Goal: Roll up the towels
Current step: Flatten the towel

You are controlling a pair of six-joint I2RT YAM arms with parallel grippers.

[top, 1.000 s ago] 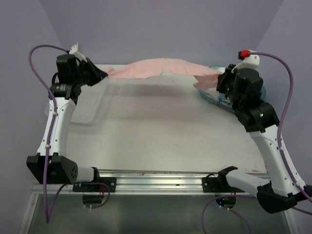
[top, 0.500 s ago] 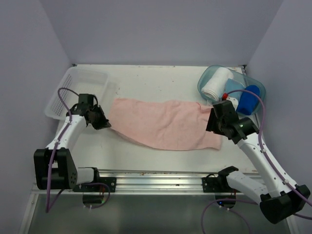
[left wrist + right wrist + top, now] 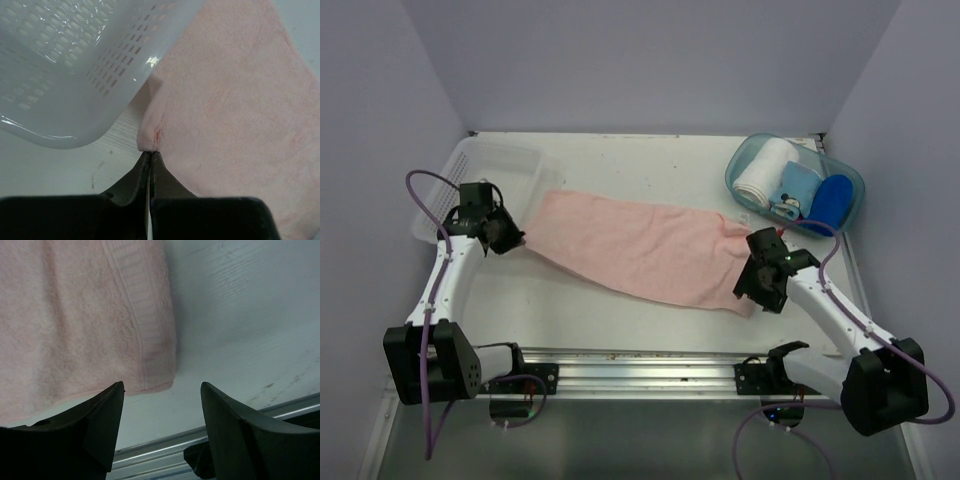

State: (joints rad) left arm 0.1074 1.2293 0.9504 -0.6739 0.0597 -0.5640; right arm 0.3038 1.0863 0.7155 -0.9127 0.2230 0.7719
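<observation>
A pink towel (image 3: 640,250) lies spread flat across the middle of the table, running from back left to front right. My left gripper (image 3: 508,237) is low at its left end. In the left wrist view that gripper (image 3: 150,154) is shut, with the puckered corner of the towel (image 3: 240,100) pinched at its tips. My right gripper (image 3: 762,286) hovers at the towel's front right corner. In the right wrist view it (image 3: 162,385) stands open and holds nothing, and the hemmed towel corner (image 3: 150,340) lies flat on the table just beyond its fingers.
A white perforated basket (image 3: 480,180) sits at the back left, close beside my left gripper (image 3: 65,65). A clear blue tub (image 3: 745,195) at the back right holds a rolled white towel (image 3: 762,172) and blue towels (image 3: 830,200). A metal rail (image 3: 640,358) runs along the near edge.
The towel, held stretched in the air at the back, has come down and now lies flat. My right gripper opened and let go of its corner. My left gripper kept its hold and came down and toward the front.
</observation>
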